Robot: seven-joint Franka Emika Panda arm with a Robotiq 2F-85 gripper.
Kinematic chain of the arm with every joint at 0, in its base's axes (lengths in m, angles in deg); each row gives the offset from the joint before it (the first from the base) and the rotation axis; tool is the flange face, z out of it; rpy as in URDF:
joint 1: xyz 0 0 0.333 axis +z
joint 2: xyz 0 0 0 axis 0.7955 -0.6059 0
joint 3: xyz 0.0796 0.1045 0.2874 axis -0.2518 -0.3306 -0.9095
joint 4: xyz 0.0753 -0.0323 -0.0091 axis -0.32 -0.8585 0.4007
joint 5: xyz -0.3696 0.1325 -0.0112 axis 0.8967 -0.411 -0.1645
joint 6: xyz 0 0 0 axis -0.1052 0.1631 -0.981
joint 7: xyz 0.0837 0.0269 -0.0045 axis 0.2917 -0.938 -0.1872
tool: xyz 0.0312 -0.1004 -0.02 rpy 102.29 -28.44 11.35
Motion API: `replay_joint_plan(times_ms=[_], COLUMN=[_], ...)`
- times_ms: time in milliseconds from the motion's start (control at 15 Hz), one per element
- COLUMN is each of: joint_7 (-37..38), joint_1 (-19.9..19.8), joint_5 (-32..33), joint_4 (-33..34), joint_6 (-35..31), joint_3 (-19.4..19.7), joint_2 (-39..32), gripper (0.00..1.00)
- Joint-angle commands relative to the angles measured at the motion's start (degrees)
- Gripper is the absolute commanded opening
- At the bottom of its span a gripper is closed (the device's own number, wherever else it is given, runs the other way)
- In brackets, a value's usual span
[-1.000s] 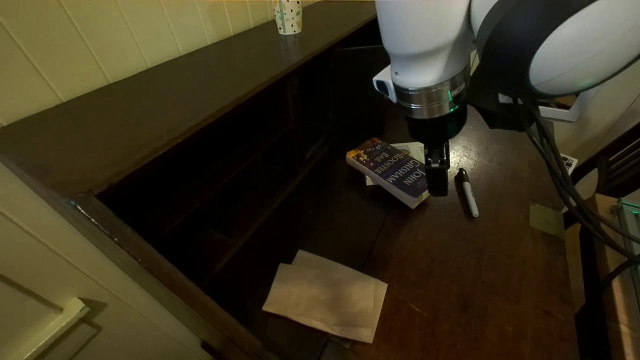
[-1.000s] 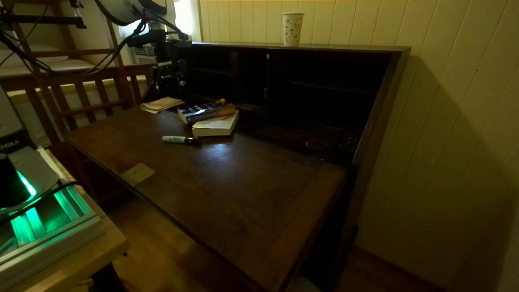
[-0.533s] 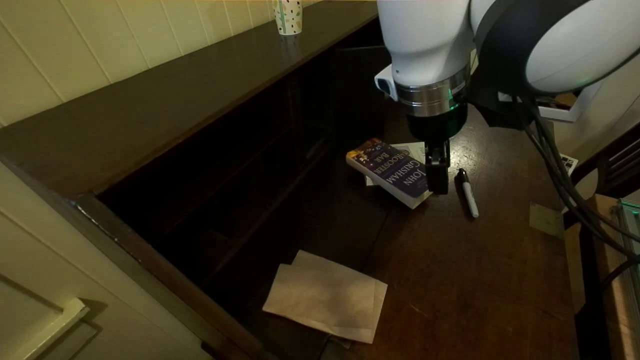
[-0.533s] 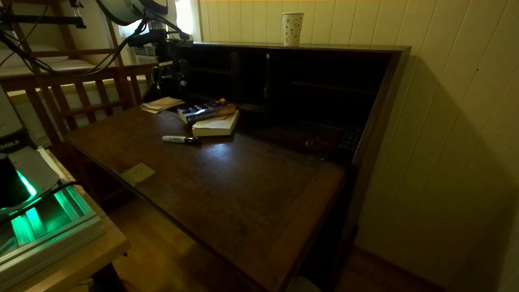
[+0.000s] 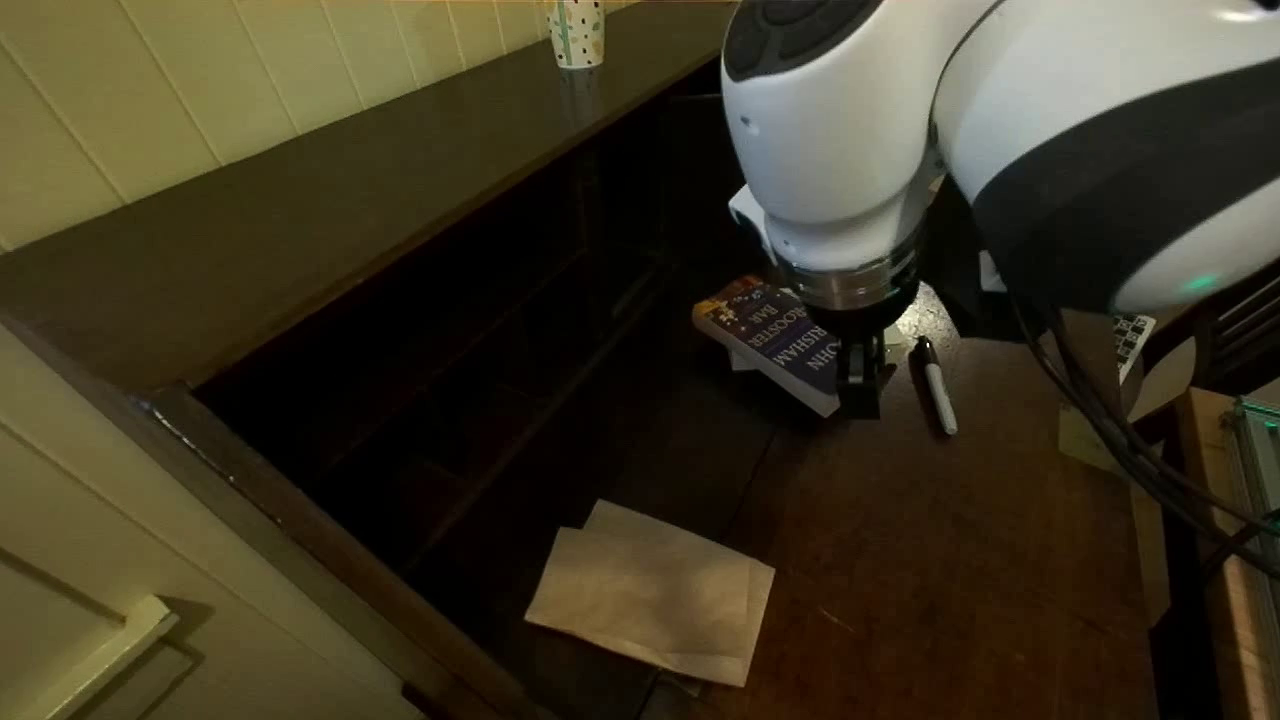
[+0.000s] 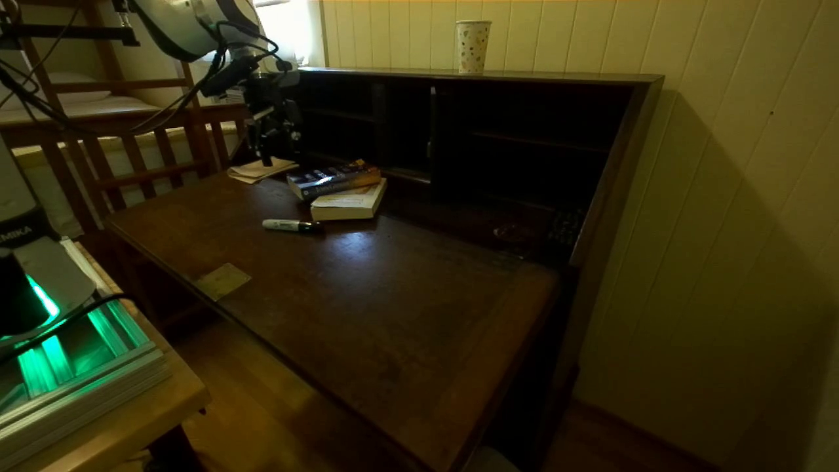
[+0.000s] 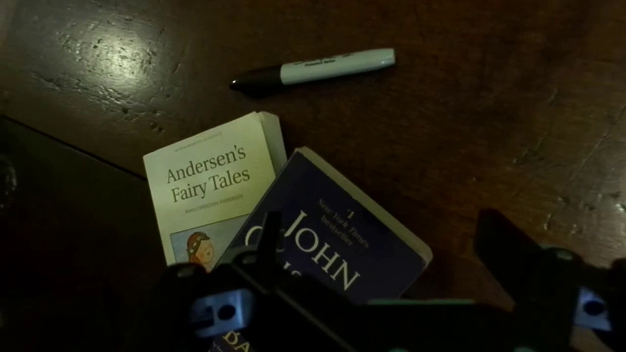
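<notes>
Wrist view: your claw (image 7: 380, 227), its jaws spread apart, hangs near the John Grisham paperback (image 7: 337, 239), which lies partly atop Andersen's Fairy Tales (image 7: 210, 181); a marker (image 7: 313, 71) rests near both on the counter (image 7: 464, 122); in an exterior view, pale paper (image 5: 650, 590) lies farther off.

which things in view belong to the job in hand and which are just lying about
Likely in the job:
fingers, spread apart
John Grisham book, seemingly nearest them

Just lying about, it seems:
Andersen's Fairy Tales, partly under the other book
marker, touching neither book
brown papers
cup, standing on the top ledge
</notes>
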Motion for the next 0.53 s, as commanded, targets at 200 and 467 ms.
replay_joint_plan(times_ms=[200, 467], joint_7=[7.83, 8.00], joint_1=[4.66, 6.17], joint_5=[12.20, 16.23], joint_4=[4.39, 7.28], joint_6=[2.92, 4.99], joint_3=[1.36, 1.75], joint_2=[-7.50, -11.53], gripper=[1.00, 1.00])
